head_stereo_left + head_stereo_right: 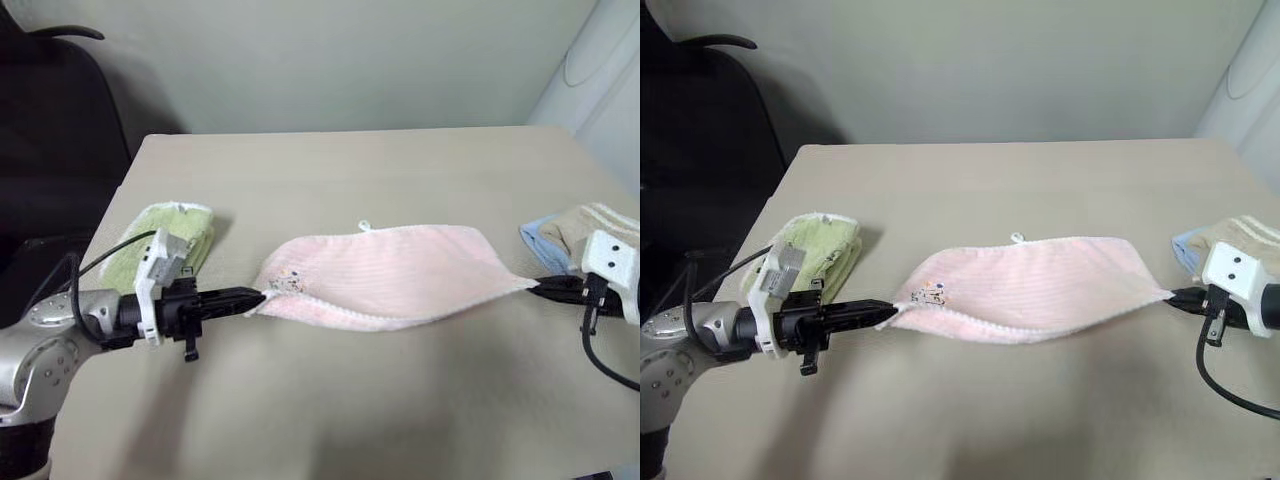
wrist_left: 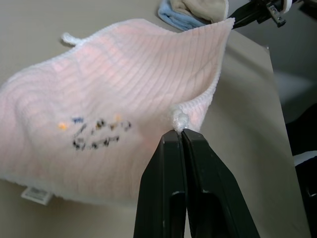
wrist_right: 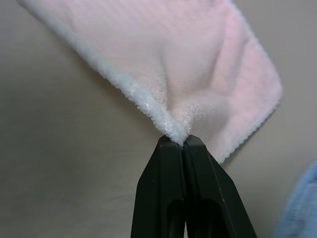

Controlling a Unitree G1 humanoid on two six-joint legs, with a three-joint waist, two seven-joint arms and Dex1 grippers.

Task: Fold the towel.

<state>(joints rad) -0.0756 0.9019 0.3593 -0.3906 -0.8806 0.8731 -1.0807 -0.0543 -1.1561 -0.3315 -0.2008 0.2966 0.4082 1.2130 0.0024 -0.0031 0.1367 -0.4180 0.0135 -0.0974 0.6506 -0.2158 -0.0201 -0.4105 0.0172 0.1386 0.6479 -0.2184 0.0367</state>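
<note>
The pale pink towel is stretched between my two grippers over the middle of the beige table, folded over on itself and sagging in the middle. Its small dark logo sits near the corner on my left. My left gripper is shut on that corner, and the pinched whitish hem shows at the fingertips in the left wrist view. My right gripper is shut on the opposite corner, with the hem caught between its fingers.
A folded light green towel lies at the table's left edge, behind my left arm. A beige towel on a blue one lies at the right edge, behind my right gripper. A dark chair stands beyond the far left corner.
</note>
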